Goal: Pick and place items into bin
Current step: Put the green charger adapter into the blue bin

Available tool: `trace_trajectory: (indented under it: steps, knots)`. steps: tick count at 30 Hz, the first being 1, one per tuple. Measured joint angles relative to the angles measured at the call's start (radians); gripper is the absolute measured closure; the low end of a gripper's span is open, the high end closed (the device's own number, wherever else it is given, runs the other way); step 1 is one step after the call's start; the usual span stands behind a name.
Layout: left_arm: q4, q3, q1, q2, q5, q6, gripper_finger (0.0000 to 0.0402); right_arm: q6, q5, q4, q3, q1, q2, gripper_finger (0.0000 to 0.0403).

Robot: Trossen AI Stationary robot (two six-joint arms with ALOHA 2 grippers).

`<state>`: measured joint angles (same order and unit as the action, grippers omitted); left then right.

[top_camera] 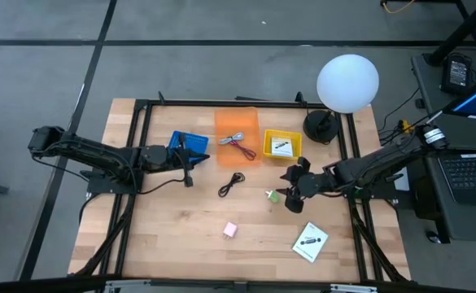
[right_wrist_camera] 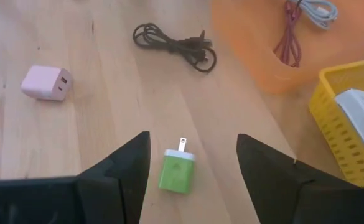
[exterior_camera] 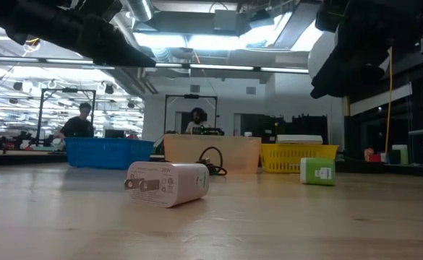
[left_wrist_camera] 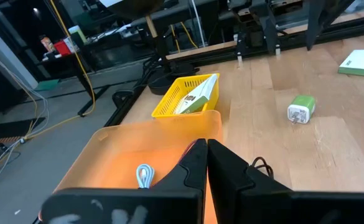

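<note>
A green charger [right_wrist_camera: 175, 169] lies flat on the wood, prongs toward the black cable [right_wrist_camera: 175, 43]. My right gripper [right_wrist_camera: 193, 152] hangs open above it, a finger on either side, touching nothing; in the low view the green charger [exterior_camera: 317, 172] sits well below that arm. A pink charger [top_camera: 230, 230] and a white card [top_camera: 310, 242] lie nearer the table's near edge. The orange bin [top_camera: 237, 134] holds a reddish cable [right_wrist_camera: 287, 37] and a pale one. The yellow bin [top_camera: 281, 146] holds another white card. My left gripper [top_camera: 190, 159] is shut, beside the blue bin [top_camera: 187, 145].
The three bins stand in a row toward the far side, inside a black frame [top_camera: 144, 110]. A white globe lamp [top_camera: 347, 81] on a black base stands at the far right corner. The black cable [top_camera: 231, 184] lies mid-table. People sit at desks beyond the table [exterior_camera: 197, 119].
</note>
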<state>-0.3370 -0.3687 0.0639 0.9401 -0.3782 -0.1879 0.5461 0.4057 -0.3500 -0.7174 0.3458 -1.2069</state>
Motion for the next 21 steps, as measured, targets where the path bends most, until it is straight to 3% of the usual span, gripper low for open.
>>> trace_trajectory:
  steps: [10, 21]
  knots:
    - [0.000, 0.000, 0.000, 0.000, 0.000, 0.000, 0.0384, 0.022, -0.011, -0.015, -0.002, 0.000, -0.120, 0.0185]
    - [0.000, 0.000, 0.000, 0.000, -0.024, 0.000, 0.0371, 0.057, -0.105, 0.074, -0.002, 0.000, -0.267, 0.0185]
